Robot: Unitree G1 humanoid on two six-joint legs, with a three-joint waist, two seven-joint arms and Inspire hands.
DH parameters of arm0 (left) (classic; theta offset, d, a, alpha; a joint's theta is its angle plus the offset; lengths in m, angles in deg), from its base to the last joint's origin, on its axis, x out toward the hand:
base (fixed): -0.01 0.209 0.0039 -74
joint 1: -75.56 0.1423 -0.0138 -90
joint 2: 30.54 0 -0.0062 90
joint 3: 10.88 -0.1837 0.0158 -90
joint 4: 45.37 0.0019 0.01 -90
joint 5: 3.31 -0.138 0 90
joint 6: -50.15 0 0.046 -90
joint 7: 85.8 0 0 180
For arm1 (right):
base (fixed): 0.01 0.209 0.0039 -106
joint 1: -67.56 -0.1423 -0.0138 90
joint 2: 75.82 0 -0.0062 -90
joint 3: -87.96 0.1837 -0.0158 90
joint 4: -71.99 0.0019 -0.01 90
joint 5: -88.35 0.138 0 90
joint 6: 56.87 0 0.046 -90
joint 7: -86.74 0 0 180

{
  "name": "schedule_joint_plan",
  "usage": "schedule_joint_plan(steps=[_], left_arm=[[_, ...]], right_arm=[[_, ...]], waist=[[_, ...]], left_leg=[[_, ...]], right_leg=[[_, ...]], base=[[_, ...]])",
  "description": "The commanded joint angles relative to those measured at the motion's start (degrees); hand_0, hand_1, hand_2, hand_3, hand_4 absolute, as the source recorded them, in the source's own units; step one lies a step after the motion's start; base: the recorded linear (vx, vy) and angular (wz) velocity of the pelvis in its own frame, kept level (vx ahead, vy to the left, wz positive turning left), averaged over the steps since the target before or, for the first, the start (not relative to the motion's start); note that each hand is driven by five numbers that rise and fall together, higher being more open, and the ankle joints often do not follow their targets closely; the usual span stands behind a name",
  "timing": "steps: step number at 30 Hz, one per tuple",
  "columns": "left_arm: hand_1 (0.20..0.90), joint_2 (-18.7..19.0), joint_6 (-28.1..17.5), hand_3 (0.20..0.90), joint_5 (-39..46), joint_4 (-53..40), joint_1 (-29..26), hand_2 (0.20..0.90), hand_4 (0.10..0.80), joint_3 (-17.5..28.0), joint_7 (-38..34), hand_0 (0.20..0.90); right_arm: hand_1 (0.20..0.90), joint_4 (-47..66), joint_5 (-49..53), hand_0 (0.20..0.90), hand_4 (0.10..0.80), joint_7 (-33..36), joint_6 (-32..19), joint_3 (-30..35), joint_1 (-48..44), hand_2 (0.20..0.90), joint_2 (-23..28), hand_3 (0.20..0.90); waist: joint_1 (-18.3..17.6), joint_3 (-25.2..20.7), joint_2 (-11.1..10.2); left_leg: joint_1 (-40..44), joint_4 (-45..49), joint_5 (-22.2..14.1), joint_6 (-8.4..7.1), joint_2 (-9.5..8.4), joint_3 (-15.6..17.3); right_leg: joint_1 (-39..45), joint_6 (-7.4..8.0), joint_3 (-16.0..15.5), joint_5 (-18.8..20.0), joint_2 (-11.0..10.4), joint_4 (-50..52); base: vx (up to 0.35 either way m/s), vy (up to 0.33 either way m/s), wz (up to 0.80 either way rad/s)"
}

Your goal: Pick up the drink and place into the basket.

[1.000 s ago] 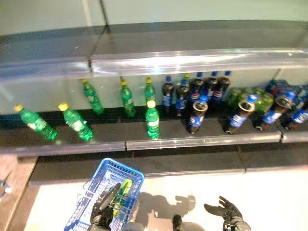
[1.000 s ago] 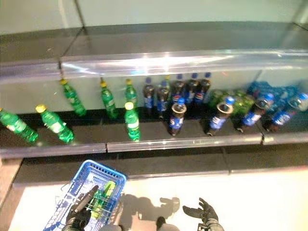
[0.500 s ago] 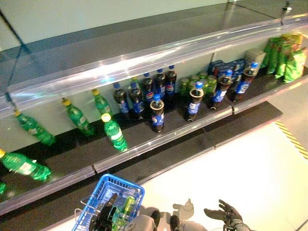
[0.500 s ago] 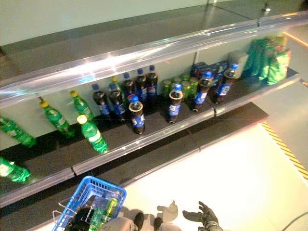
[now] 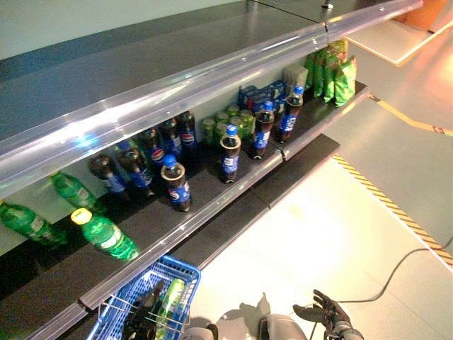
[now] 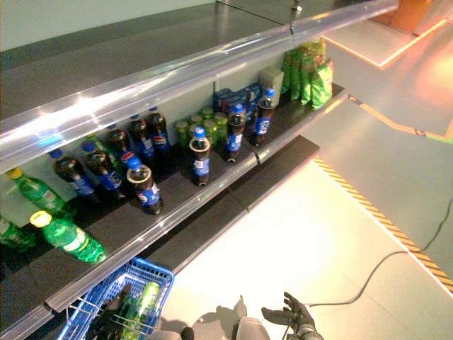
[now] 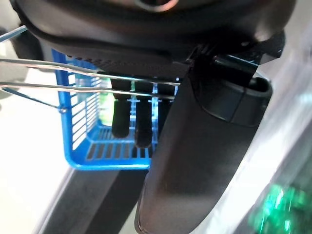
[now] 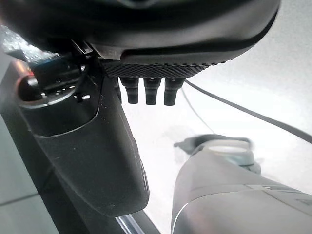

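My left hand [image 5: 141, 319] curls round the wire handle [image 7: 73, 63] of the blue basket [image 5: 117, 312]; the green drink [image 5: 168, 304] lies inside, just beside it. My right hand [image 5: 324, 317] hangs spread, holding nothing.

A drink [image 5: 168, 306] lies in the basket [image 5: 185, 269] below the shelf [image 5: 212, 191].

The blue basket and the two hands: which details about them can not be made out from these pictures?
- Blue basket: its near part is cut off by the bottom edge in both eye views.
- Green bottle inside it: its lower end is hidden behind the wire handles.
- Left hand: the eye views show only a dark shape; its grip on the handles reads only in the left wrist view.
- Right hand: its wrist is cut off by the bottom edge.
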Motion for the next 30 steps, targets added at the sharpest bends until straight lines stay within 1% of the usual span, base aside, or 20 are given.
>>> schedule_joint_plan(steps=[1,3,5,6,7,8,9,10,11,12,14,15,17,18,19,21,22,26,29,30], left_arm=[[0.3,5.3,-6.6,0.2,-2.4,-7.5,-4.7,0.3,0.1,-0.7,3.4,0.3],[0.3,4.9,-6.6,0.2,-3.7,-7.3,-4.6,0.3,0.1,-0.4,2.7,0.3],[0.3,4.4,-5.4,0.2,-3.8,-7.6,-3.7,0.3,0.1,0.9,1.5,0.3],[0.3,4.2,-4.7,0.2,-4.1,-7.7,-2.9,0.3,0.1,1.9,1.6,0.3],[0.3,3.9,-4.9,0.2,-3.6,-7.6,-2.0,0.3,0.1,2.2,2.1,0.3],[0.3,3.5,-5.2,0.2,-3.3,-7.3,-1.5,0.3,0.1,2.4,2.8,0.3],[0.3,3.5,-5.2,0.2,-3.3,-7.3,-1.5,0.3,0.1,2.4,2.8,0.3],[0.3,2.6,-4.7,0.2,-2.1,-7.1,-0.9,0.3,0.1,3.1,4.5,0.3],[0.3,2.3,-4.4,0.2,-1.5,-7.1,-0.5,0.3,0.1,3.0,5.2,0.3],[0.3,2.2,-4.3,0.2,-1.5,-7.1,-0.5,0.3,0.1,3.0,5.4,0.3],[0.3,1.1,-4.7,0.2,0.3,-6.7,-0.5,0.3,0.1,2.6,6.0,0.3],[0.3,0.9,-4.3,0.2,0.2,-6.8,-0.4,0.3,0.1,2.7,6.1,0.3],[0.3,0.5,-4.2,0.2,-0.6,-6.1,-0.1,0.3,0.1,2.9,6.5,0.3],[0.3,0.5,-4.2,0.2,-0.7,-6.0,-0.1,0.3,0.1,2.9,6.5,0.3],[0.3,0.6,-4.1,0.2,-0.7,-5.7,-0.2,0.3,0.1,2.7,6.1,0.3],[0.3,0.6,-4.1,0.2,-1.3,-5.2,-0.3,0.3,0.1,2.7,6.2,0.3],[0.3,0.6,-4.0,0.2,-1.5,-5.1,-0.6,0.3,0.1,2.6,6.2,0.3],[0.3,0.7,-3.5,0.2,-2.1,-3.9,-1.6,0.3,0.1,2.1,7.1,0.3],[0.3,0.7,-3.8,0.2,-1.6,-2.2,-1.7,0.3,0.1,2.1,7.4,0.3],[0.3,0.7,-3.9,0.2,-1.5,-2.0,-1.7,0.3,0.1,2.1,7.5,0.3]], right_arm=[[0.9,0.5,1.8,0.9,0.8,0.3,-1.5,-1.2,-2.4,0.9,3.3,0.9],[0.9,0.2,1.6,0.9,0.8,0.0,-1.5,-1.6,-2.3,0.9,3.4,0.9],[0.9,0.8,1.0,0.9,0.8,0.3,-0.5,-2.0,-1.4,0.9,2.9,0.9],[0.9,1.2,1.2,0.9,0.8,0.2,-0.1,-2.2,-0.9,0.9,3.0,0.9],[0.9,1.7,0.5,0.9,0.8,-0.1,0.2,-1.8,-0.4,0.9,3.2,0.9],[0.9,1.8,0.3,0.9,0.8,-0.2,0.0,-1.7,-0.2,0.9,3.4,0.9],[0.9,1.8,0.3,0.9,0.8,-0.2,0.0,-1.7,-0.2,0.9,3.4,0.9],[0.9,1.9,-0.4,0.9,0.8,0.0,0.1,-1.1,-0.1,0.9,3.8,0.9],[0.9,1.6,-1.1,0.9,0.8,0.4,0.0,-0.7,-0.6,0.9,4.0,0.9],[0.9,1.6,-1.3,0.9,0.8,0.7,0.1,-0.8,-0.8,0.9,4.1,0.9],[0.9,1.3,-2.3,0.9,0.8,1.8,0.7,-0.9,-2.7,0.9,4.8,0.9],[0.9,1.0,-2.4,0.9,0.8,2.1,0.7,-0.8,-3.1,0.9,4.9,0.9],[0.9,0.9,-2.7,0.9,0.8,2.7,1.2,-1.3,-4.0,0.9,4.9,0.9],[0.9,0.9,-2.6,0.9,0.8,3.0,1.3,-1.5,-4.0,0.9,4.9,0.9],[0.9,0.9,-2.3,0.9,0.8,3.2,1.5,-2.1,-4.2,0.9,4.7,0.9],[0.9,1.0,-1.8,0.9,0.8,3.6,1.3,-2.3,-3.8,0.9,4.3,0.9],[0.9,1.1,-1.8,0.9,0.8,3.7,1.0,-2.3,-3.3,0.9,3.9,0.9],[0.9,1.6,-2.1,0.9,0.8,4.1,-0.5,-2.1,-0.9,0.9,3.2,0.9],[0.9,1.4,-2.6,0.9,0.8,3.4,-0.5,-2.1,-0.5,0.9,3.4,0.9],[0.9,1.3,-2.8,0.9,0.8,3.3,-0.4,-2.1,-0.5,0.9,3.4,0.9]], waist=[[1.0,-1.7,-1.1],[1.1,-2.4,-1.0],[1.0,-3.4,-0.8],[0.9,-3.6,-0.7],[1.3,-3.8,-0.8],[1.5,-3.7,-0.9],[1.4,-3.8,-0.9],[2.3,-3.4,-1.2],[2.6,-3.3,-1.1],[2.7,-3.3,-1.0],[3.5,-3.4,0.1],[3.8,-3.4,0.7],[4.4,-3.9,2.0],[4.4,-4.0,2.2],[4.5,-4.4,3.0],[4.3,-4.9,3.7],[4.1,-5.1,4.0],[2.8,-5.4,3.9],[3.0,-5.8,3.4],[3.0,-6.0,3.3]], left_leg=[[-3.1,12.0,-9.9,4.32,-7.28,-7.0],[-2.1,12.3,-10.6,2.8,-5.26,-7.5],[-0.9,12.6,-10.7,0.39,-1.84,-7.5],[-1.3,13.4,-9.2,-0.91,-0.08,-6.8],[-2.8,14.7,-6.1,-1.92,0.98,-6.2],[-4.7,16.7,-4.3,-2.0,1.42,-5.3],[-4.8,16.8,-4.3,-2.01,1.41,-5.4],[-9.9,22.0,-1.0,-1.66,2.5,-1.6],[-11.4,23.0,-0.4,-1.51,2.71,0.0],[-11.6,22.9,-0.8,-1.39,2.14,0.6],[-11.4,20.1,-2.5,-1.06,-0.49,2.9],[-10.8,17.7,-2.4,-1.32,-1.06,3.8],[-9.3,11.7,-2.3,-1.63,-3.16,4.5],[-9.0,10.6,-2.1,-1.65,-3.48,4.5],[-7.9,7.1,-1.0,-1.75,-4.35,4.8],[-6.8,3.6,0.7,-1.78,-5.04,4.8],[-6.2,2.2,1.5,-1.73,-5.26,5.7],[-5.0,0.4,2.2,-1.54,-5.39,8.3],[-4.5,0.6,1.7,-1.21,-5.92,6.1],[-4.7,0.6,1.9,-1.17,-5.96,5.9]], right_leg=[[1.4,1.61,-0.1,11.5,-0.2,-9.1],[2.9,1.33,0.0,10.2,-0.5,-7.3],[4.1,0.55,-0.4,7.8,-0.2,-4.0],[5.3,-0.11,-1.0,6.7,0.0,-3.7],[7.1,-0.53,-2.2,6.3,-0.1,-4.6],[8.3,-0.97,-3.5,5.9,-0.3,-5.2],[8.3,-0.97,-3.6,5.9,-0.3,-5.3],[11.2,-2.2,-8.0,5.0,-1.0,-7.3],[11.8,-2.83,-9.7,4.6,-0.9,-7.9],[11.9,-2.91,-10.5,4.5,-0.9,-7.9],[12.2,-3.25,-13.8,3.6,-0.4,-8.3],[12.6,-3.32,-15.0,3.2,0.0,-8.3],[13.1,-3.24,-16.5,2.6,1.3,-8.1],[13.2,-3.23,-16.6,2.5,1.5,-8.0],[13.7,-3.18,-17.1,2.1,2.6,-8.0],[14.3,-3.15,-17.3,1.6,3.6,-7.9],[14.8,-3.19,-17.6,1.2,4.0,-7.8],[16.6,-3.36,-19.2,-0.3,4.2,-7.3],[17.8,-3.58,-18.9,-0.7,4.0,-7.6],[17.7,-3.61,-18.9,-0.6,4.0,-7.7]], base=[[0.314,-0.528,0.52],[0.339,-0.56,0.57],[0.344,-0.613,0.29],[0.264,-0.563,0.23],[0.187,-0.463,0.32],[0.092,-0.261,0.39],[0.111,-0.423,0.38],[0.108,-0.439,0.43],[0.11,-0.458,0.44],[0.036,-0.188,0.65],[0.07,-0.174,0.33],[0.108,-0.156,0.14],[0.107,-0.085,0.52],[0.133,-0.069,0.8],[0.105,-0.043,0.72],[0.118,-0.045,0.58],[0.097,-0.031,0.36],[0.087,0.017,0.47],[0.144,0.072,1.02],[0.138,0.079,0.47]])
